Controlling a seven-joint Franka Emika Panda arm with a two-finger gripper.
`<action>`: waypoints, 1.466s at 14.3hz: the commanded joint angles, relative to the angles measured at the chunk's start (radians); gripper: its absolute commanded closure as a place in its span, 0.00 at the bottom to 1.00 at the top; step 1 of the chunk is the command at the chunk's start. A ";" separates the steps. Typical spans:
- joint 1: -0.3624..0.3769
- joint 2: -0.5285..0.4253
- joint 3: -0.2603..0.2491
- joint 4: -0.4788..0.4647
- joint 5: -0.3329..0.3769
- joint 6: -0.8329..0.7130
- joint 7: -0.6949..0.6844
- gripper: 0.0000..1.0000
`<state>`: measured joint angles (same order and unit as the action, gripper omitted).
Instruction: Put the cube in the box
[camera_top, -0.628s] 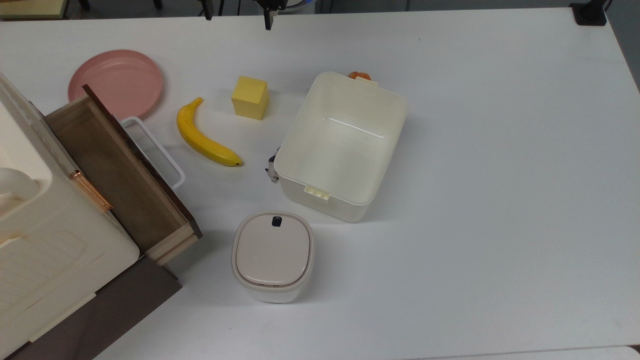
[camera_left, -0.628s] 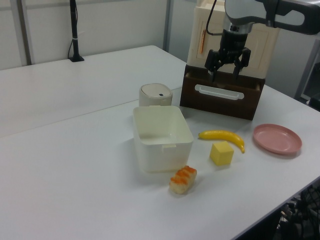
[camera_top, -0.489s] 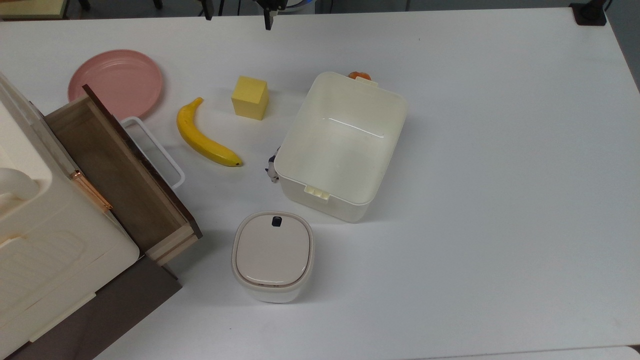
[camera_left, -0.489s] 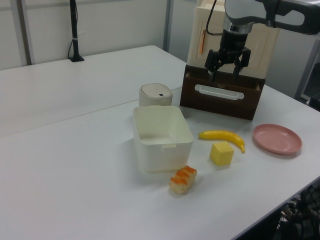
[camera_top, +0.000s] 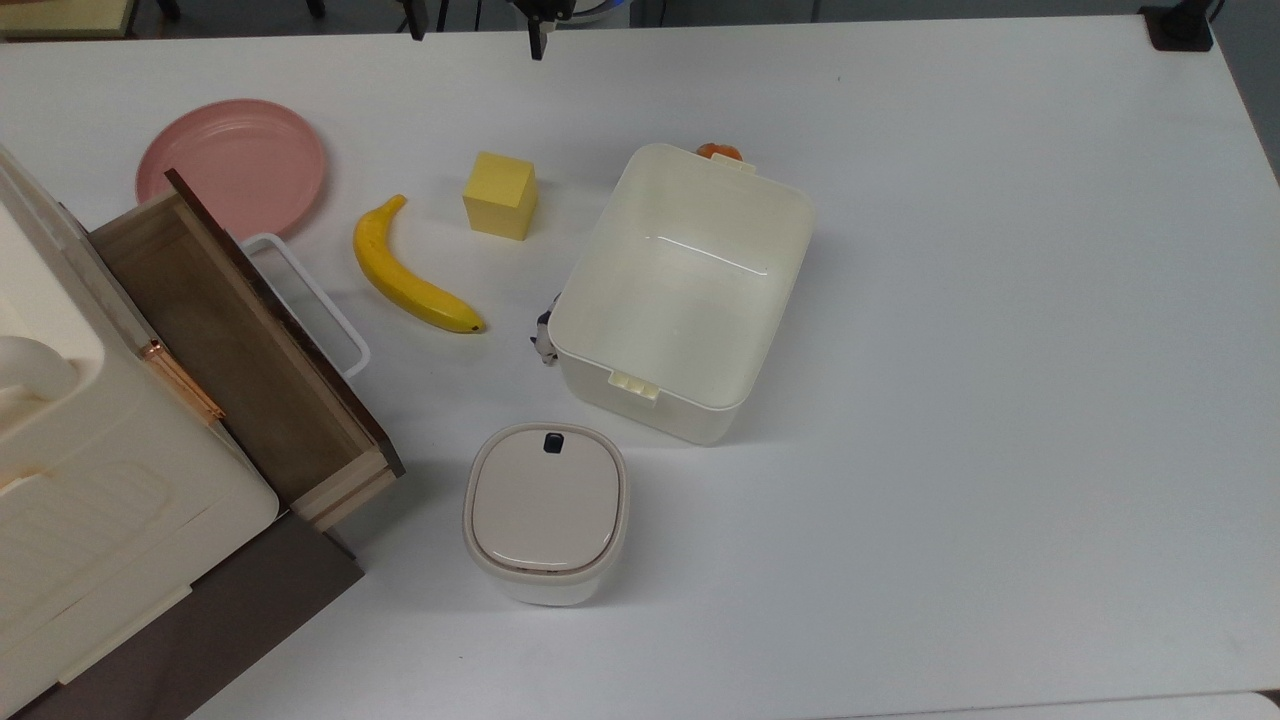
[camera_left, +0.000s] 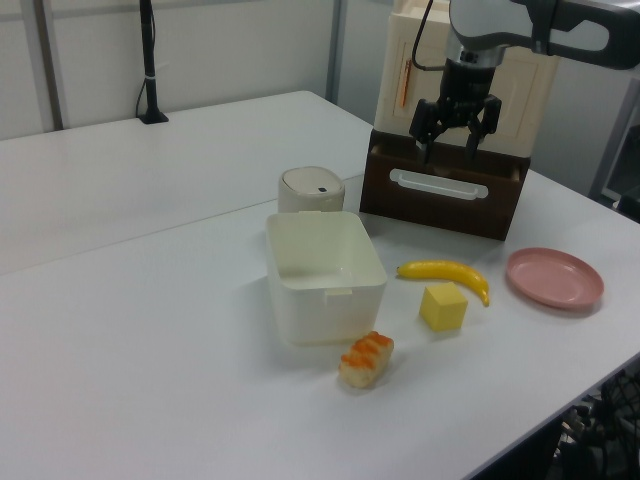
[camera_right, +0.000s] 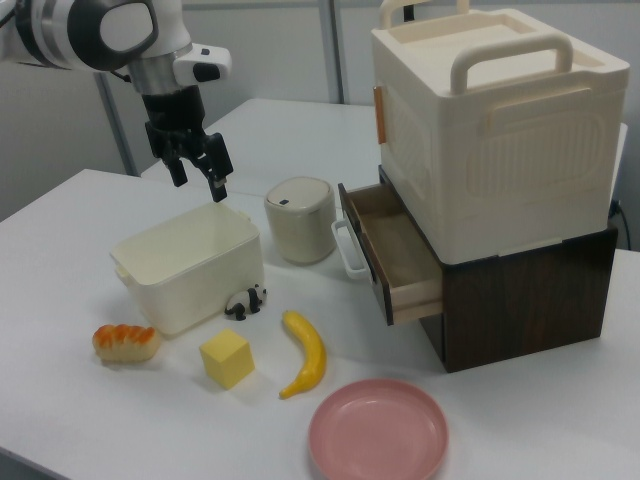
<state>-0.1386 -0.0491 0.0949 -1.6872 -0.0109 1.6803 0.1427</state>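
While your gripper (camera_right: 199, 178) is hanging high above table (camera_top: 1000, 400), fingers are spreading apart, pinching nothing. Cube (camera_top: 500, 195) is sitting on table at box's (camera_top: 700, 160) ten o'clock in top view, well apart from gripper, not touching box. Banana (camera_top: 410, 272) is lying just beside cube, at its seven o'clock in top view. You're seeing box standing open, with small panda figure (camera_right: 245, 302) touching its wall in right view.

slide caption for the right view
Open claw hovers away from cream-white plastic tub; pale-yellow cube waits on table.
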 joint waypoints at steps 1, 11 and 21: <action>0.017 -0.020 -0.017 -0.014 0.020 -0.010 0.002 0.00; 0.031 -0.026 -0.014 -0.042 0.019 0.007 0.015 0.00; -0.001 -0.100 -0.015 -0.282 0.019 0.230 0.005 0.00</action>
<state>-0.1351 -0.1061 0.0894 -1.8834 -0.0109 1.8603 0.1449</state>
